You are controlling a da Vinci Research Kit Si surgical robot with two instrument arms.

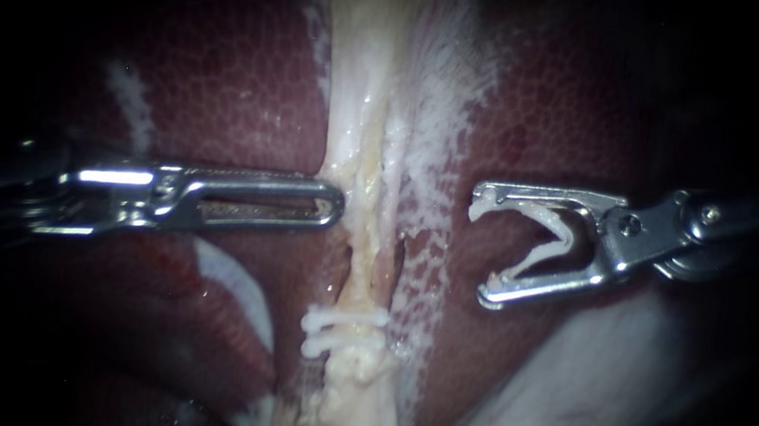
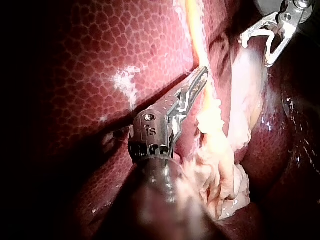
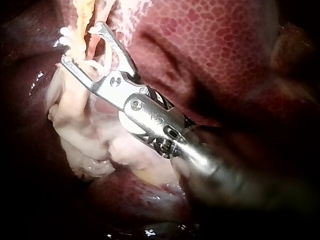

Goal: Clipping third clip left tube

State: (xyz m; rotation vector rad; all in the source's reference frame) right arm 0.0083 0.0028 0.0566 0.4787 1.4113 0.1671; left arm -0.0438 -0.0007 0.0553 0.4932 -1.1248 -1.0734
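White clip (image 1: pixel 560 231) is pinched in the wide right pincer (image 1: pixel 480 251), ready for the tube (image 1: pixel 356 160), which is probably steadied by the left pincer (image 1: pixel 336 206), pressed together.

Bare liver (image 1: pixel 452 243) free between loaded clip (image 1: pixel 560 235) and tube (image 1: pixel 360 177), left instrument (image 1: pixel 336 206) against tube's far side, two clips (image 1: pixel 343 324) below

Dark red mottled liver (image 1: pixel 230 84), pale cream tube (image 1: pixel 357 151), white clip (image 1: pixel 564 231).

place: surgical lab bench | evidence: bare liver (image 1: pixel 230 84) — clipped tube (image 1: pixel 356 205), scope-lit, dark all round
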